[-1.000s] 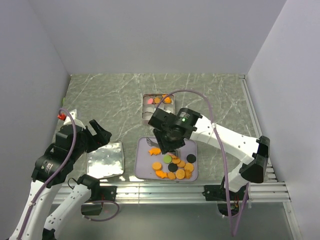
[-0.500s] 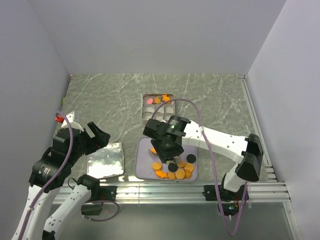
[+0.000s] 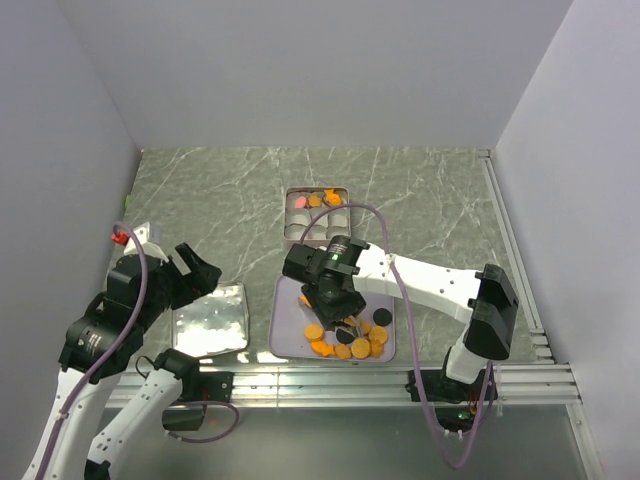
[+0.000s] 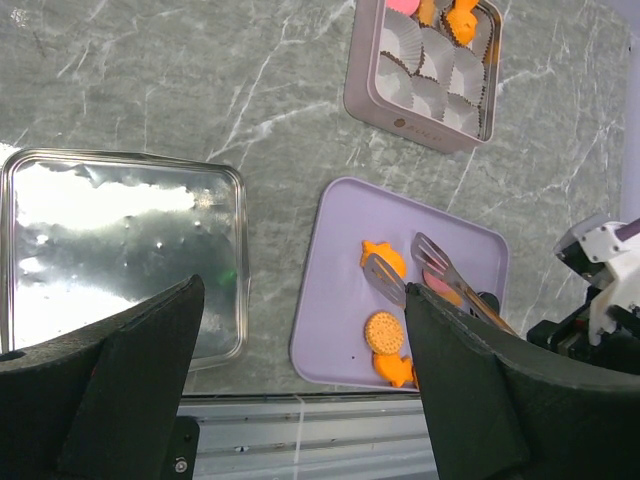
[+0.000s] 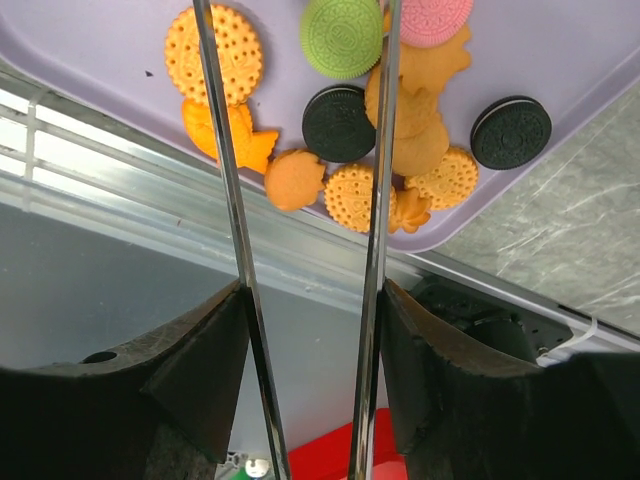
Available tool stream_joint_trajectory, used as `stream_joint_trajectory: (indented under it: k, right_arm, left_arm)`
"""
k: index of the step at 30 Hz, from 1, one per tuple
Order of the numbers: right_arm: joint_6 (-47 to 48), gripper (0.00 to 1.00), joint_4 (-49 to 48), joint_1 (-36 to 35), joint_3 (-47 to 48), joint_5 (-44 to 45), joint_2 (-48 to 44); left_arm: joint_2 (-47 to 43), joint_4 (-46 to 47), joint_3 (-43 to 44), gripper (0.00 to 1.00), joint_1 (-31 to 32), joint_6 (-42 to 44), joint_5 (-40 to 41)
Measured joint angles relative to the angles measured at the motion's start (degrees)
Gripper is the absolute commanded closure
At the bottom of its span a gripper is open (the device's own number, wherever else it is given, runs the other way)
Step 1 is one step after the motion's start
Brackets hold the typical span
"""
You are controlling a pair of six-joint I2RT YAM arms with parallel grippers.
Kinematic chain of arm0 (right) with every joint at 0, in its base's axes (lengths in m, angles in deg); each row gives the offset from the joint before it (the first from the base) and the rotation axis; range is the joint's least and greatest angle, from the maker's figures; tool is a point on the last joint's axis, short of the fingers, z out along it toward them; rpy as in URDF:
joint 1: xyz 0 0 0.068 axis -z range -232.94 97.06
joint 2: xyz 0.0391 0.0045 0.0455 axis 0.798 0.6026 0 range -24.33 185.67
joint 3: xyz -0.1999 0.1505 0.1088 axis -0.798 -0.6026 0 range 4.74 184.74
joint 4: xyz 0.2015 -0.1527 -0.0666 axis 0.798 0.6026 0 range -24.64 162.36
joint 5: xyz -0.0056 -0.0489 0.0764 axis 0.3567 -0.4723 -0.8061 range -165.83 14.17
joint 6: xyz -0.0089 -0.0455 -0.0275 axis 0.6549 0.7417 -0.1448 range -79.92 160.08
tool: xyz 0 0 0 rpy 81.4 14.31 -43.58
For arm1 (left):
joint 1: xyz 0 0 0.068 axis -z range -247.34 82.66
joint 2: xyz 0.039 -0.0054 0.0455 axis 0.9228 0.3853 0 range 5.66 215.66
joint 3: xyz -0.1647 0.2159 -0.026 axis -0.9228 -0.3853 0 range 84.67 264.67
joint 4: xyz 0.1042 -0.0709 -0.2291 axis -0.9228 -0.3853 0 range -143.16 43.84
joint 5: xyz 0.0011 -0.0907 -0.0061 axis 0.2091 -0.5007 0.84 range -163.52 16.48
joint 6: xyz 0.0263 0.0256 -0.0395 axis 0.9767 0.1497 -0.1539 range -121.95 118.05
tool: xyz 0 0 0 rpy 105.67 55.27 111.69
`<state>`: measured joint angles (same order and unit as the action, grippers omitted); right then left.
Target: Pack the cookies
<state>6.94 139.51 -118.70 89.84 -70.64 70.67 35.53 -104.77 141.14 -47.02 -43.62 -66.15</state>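
Moved: right arm [image 3: 430, 285] has come down lower over the tray [image 4: 335, 250] since a second ago; left arm [image 3: 110, 320] barely shifted.
Table [image 3: 220, 190]: green marble.
Left gripper [image 4: 303, 292]: fingers wide with nothing between them, by the pan [image 4: 110, 250].
Right gripper [image 5: 312, 300]: clamped on the tongs [image 4: 430, 252].
Tray: lavender, at the near edge; most cookies [image 5: 400, 120] lie here.
Pan: shiny, left of the tray, apart.
Tin [image 4: 400, 115]: beyond the tray; paper cups [image 4: 440, 50] inside, a few cookies in its far corner; we cannot read the wall lettering.
Tongs: spread, pinching nothing, tips over the tray.
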Motion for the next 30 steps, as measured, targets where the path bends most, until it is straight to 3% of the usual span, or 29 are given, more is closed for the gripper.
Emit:
stream_joint_trajectory:
  k: [4, 11, 19, 30]
  right_arm:
    - [0.44, 0.45, -0.02, 0.0, 0.0, 0.17, 0.96]
    - [1.07, 0.61, -0.04, 0.0, 0.0, 0.15, 1.03]
    - [0.57, 0.64, 0.76, 0.0, 0.66, 1.27, 1.03]
    - [-0.46, 0.65, 2.97, 2.75, 18.86, 4.83, 2.78]
  left_arm:
    - [-0.28, -0.24, 0.0, 0.12, -0.02, -0.63, 0.0]
    - [-1.99, -1.73, 0.0, 0.12, 0.0, -1.84, 0.02]
    - [-2.67, -2.47, -0.04, 0.13, 0.0, -3.06, 0.04]
    - [-2.64, -3.76, 0.74, 0.13, 0.0, -3.08, 0.79]
